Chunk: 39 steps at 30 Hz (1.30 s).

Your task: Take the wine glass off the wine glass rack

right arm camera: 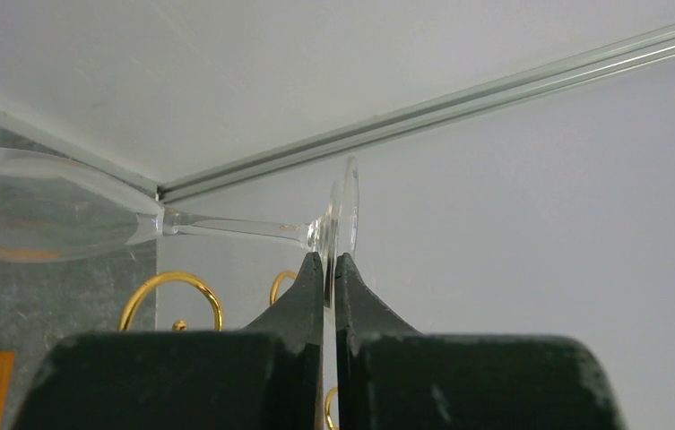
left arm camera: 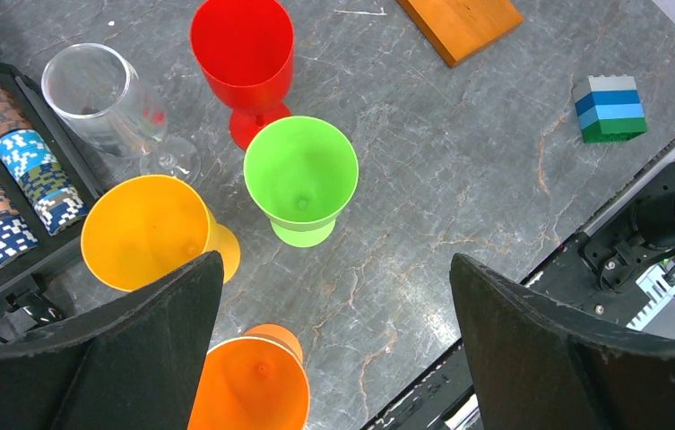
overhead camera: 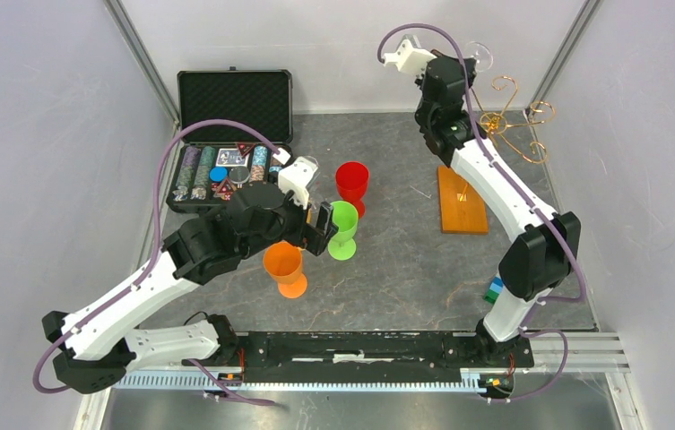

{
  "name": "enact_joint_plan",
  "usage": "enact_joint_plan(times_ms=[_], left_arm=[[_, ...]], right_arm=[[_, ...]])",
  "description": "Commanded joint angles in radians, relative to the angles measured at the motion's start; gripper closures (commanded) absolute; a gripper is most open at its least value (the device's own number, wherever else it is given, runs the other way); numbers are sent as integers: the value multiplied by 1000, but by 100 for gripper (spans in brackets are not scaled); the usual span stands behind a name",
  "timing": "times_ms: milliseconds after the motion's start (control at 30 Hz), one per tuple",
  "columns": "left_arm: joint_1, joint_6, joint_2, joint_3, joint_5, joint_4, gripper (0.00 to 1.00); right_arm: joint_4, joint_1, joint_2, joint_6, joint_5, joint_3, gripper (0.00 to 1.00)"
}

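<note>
The wine glass [right arm camera: 226,227] is hanging upside down up in the air, just above the gold curls of the rack [overhead camera: 461,204], in the far right corner. Its stem is upright, with the bowl below. The right fingers [right arm camera: 305,294] are pinching its round foot from the side. The right arm is reaching up high. The left fingers [left arm camera: 163,349] are standing wide open, holding nothing, well apart, hanging over the coloured cups [left arm camera: 300,175] on the tabletop [overhead camera: 405,269].

We note the chip case [overhead camera: 226,152] at the tabletop's [overhead camera: 405,269] far-left corner, goblets [overhead camera: 344,219] mid-table right of it, wine glass rack [overhead camera: 462,202] near the far-right corner, toy block [left arm camera: 611,107] before it.
</note>
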Motion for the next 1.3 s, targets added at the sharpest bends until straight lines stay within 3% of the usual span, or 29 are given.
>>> enact_joint_plan(times_ms=[0, 367, 600, 967, 1100, 1267], left_arm=[[4, -15, 7, 18, -29, 65, 0], [5, -55, -16, -21, -131, 203, 0], [9, -55, -88, -79, -182, 311, 0], [8, -79, -128, -74, 13, 330, 0], [8, -83, -113, -11, 87, 307, 0], [8, -89, -85, 65, 143, 297, 0]], right_arm=[[165, 29, -8, 29, -10, 58, 100], [215, 164, -85, 20, -93, -16, 100], [141, 256, -246, 86, -216, -124, 100], [-22, 321, -593, 275, -493, -345, 100], [-139, 336, -656, 330, -607, -349, 100], [-221, 367, -706, 351, -644, -376, 100]])
